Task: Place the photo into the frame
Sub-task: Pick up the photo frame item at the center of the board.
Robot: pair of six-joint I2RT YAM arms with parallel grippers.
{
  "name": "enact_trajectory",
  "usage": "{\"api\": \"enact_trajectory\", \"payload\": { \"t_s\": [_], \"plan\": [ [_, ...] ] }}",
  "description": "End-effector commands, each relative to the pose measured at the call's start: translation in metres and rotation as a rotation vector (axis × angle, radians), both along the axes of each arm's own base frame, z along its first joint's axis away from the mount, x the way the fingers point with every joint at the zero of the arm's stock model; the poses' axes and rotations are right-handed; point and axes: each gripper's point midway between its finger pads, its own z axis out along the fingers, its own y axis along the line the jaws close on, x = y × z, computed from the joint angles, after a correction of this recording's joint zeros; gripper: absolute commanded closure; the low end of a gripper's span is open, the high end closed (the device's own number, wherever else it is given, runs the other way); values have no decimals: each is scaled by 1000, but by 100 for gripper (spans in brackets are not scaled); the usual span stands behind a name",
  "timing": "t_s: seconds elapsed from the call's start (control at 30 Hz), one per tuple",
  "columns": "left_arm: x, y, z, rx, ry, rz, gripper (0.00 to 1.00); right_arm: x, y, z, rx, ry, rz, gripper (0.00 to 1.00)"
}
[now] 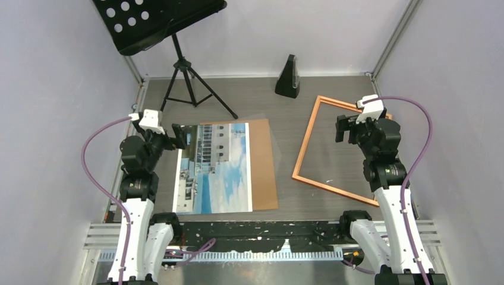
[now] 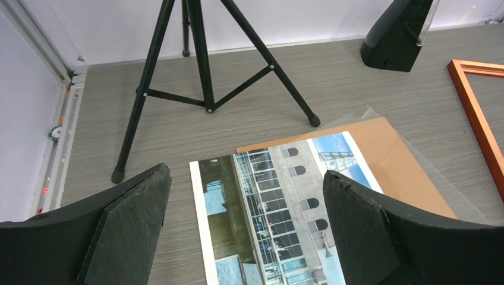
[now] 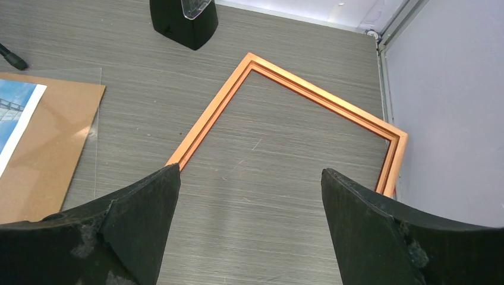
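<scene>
- The large rectangular paper print with a white border [image 1: 217, 169], showing a white multi-storey building, blue sky and water, is laid flat left of centre in the top view.
- It's carried by a plain brown backing board [image 1: 264, 172] on the grey wood-grain table [image 1: 285, 113]. The board can be seen sticking out past the print's right and top edges.
- The thin copper-orange wooden picture frame [image 1: 305, 142] is laid flat on the right side of the top view. It's skewed a bit and well apart from the print, and only bare table is seen inside it.
- The left arm's black fingers [image 2: 125, 231] are spread wide apart, and nothing is held. They're hung over the print's upper left corner, and that corner is framed between them in the left wrist view.
- The right arm's black fingers [image 3: 136, 225] are spread wide too, also with nothing gripped. They're held above the frame's upper part.
- A black tripod music stand [image 1: 189, 74] is parked at the upper left.
- A small black wedge-shaped object [image 1: 288, 77] is stood at top centre.
</scene>
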Motion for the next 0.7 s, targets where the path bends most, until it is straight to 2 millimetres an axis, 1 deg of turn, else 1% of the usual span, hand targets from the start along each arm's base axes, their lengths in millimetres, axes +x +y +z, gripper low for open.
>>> {"api": "enact_trajectory", "payload": {
  "t_s": [0.0,0.13,0.5,0.63,0.67],
  "plan": [
    [0,0,12,-3,-53,-8,1,-1,0,12,-16,-44,8,5],
    [0,-2,12,5,-50,-21,1,-2,1,12,-15,-42,11,5],
    [-4,-6,11,10,-47,-54,1,-4,13,10,-14,-33,87,5],
    [-7,-16,8,25,-38,-118,1,-4,22,9,-4,-22,137,5],
    [-7,-18,7,28,-33,-129,1,-3,28,7,3,-12,161,5]
  ]
}}
